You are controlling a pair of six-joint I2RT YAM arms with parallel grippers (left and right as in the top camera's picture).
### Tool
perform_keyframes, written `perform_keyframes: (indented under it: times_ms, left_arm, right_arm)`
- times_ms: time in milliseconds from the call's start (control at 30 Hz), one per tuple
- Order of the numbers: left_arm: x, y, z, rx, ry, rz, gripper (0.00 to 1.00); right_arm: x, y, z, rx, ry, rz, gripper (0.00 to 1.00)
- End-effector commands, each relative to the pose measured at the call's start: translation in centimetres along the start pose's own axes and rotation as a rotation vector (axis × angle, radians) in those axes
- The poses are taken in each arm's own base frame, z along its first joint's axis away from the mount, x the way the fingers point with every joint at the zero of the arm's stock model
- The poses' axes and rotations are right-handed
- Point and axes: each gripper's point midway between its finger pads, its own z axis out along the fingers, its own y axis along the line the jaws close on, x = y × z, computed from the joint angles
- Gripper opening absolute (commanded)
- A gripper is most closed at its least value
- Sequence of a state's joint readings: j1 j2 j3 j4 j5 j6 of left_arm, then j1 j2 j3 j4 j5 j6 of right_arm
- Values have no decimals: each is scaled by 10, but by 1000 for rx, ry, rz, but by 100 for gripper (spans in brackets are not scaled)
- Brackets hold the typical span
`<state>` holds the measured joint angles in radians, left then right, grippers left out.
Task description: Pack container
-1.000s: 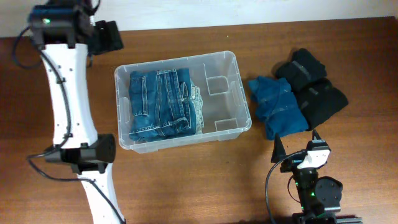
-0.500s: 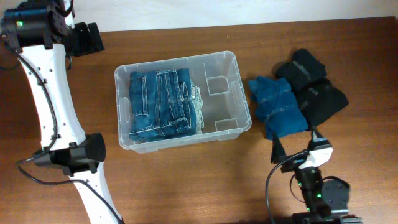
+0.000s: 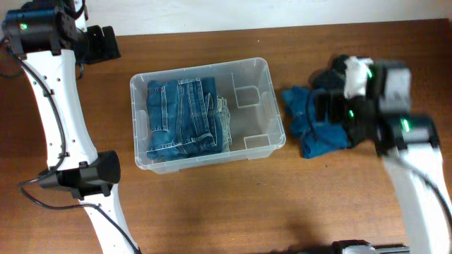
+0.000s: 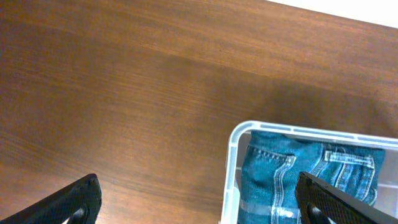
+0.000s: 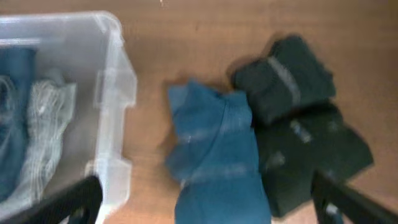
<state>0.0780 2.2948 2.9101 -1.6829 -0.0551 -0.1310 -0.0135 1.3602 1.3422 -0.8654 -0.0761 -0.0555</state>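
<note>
OVERHEAD
- Left claw (image 3: 101,44): dark, over the far left corner of the worktop (image 3: 212,204). I could not tell from here how its jaws stood.
- Container (image 3: 248,116): it sat flat on the worktop, to the right of the left claw and nearer the front edge, well apart from it.
- Jeans (image 3: 180,116): folded, filling the part of the container on the left claw's side.
- Pale cloth (image 3: 224,120): a narrow strip touching the jeans, on the side toward the right claw.
- Right claw (image 3: 335,109): blurred, to the right of the container and clear of its wall, above the clothes lying there.
- Blue garment (image 3: 311,130): on the worktop between the container and the right claw, just beside the container's wall.
- Black garments (image 3: 346,70): partly hidden under the right arm, touching the blue garment.

LEFT WRIST
- Left claw: jaws wide apart, one tip in each lower corner of the view.
- Container: one rounded corner of its rim lay ahead of the gap, nearer the right-hand tip, with the jeans inside and no contact with the claw.

RIGHT WRIST
- Right claw: jaws spread wide, tips at the lower corners, blurred.
- Container: at the left edge of the view, beyond the left-hand tip, with the pale cloth showing through its wall.
- Blue garment: straight ahead of the gap.
- Black garments: beyond the right-hand tip, against the blue garment.
</note>
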Motion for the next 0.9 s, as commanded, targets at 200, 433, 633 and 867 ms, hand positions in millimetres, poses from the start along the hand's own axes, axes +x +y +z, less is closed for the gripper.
perform_keyframes:
  times_ms: [200,433,633,867]
  left_arm:
    - [-4,0,-9,8,-28,34,99]
    - [-7,0,-6,9,-38,76,99]
    - [-8,0,-5,9,-39,76,99]
    - [-8,0,-5,9,-39,76,99]
  right_arm:
    - [37,-17,101,0,322,35,98]
    - [84,-34,140,7,505,86,94]
    - [118,-32,170,-11,625,91,99]
    - [132,-31,175,-19,678,99,6]
